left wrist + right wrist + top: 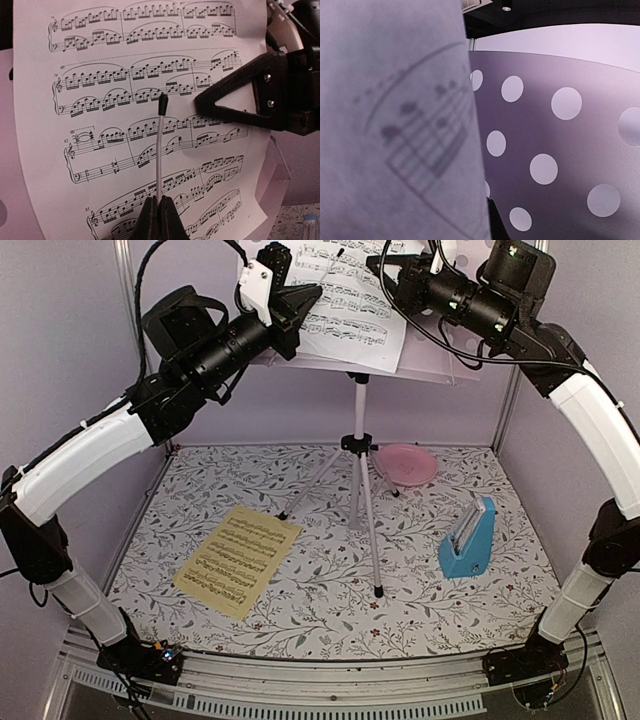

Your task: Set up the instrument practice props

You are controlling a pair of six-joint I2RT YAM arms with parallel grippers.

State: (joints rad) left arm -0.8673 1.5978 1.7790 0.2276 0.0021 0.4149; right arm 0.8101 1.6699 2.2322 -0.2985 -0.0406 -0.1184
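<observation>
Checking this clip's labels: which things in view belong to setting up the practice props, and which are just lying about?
Part of the job:
- music stand, upright on its tripod
- white sheet of music, on the stand's desk
- yellow sheet of music, flat on the table
- blue metronome, standing right of the stand

Lying about:
- pink plate, behind the stand's legs

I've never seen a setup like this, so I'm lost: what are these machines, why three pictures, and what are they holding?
Two robot arms, each ending in two fingers. One camera looks down from above; the others ride on the wrists. The left gripper is shut on a thin wire arm lying across the white sheet. The right gripper is shut by that sheet on the music stand. On the table lie a yellow sheet, a blue metronome and a pink plate.
</observation>
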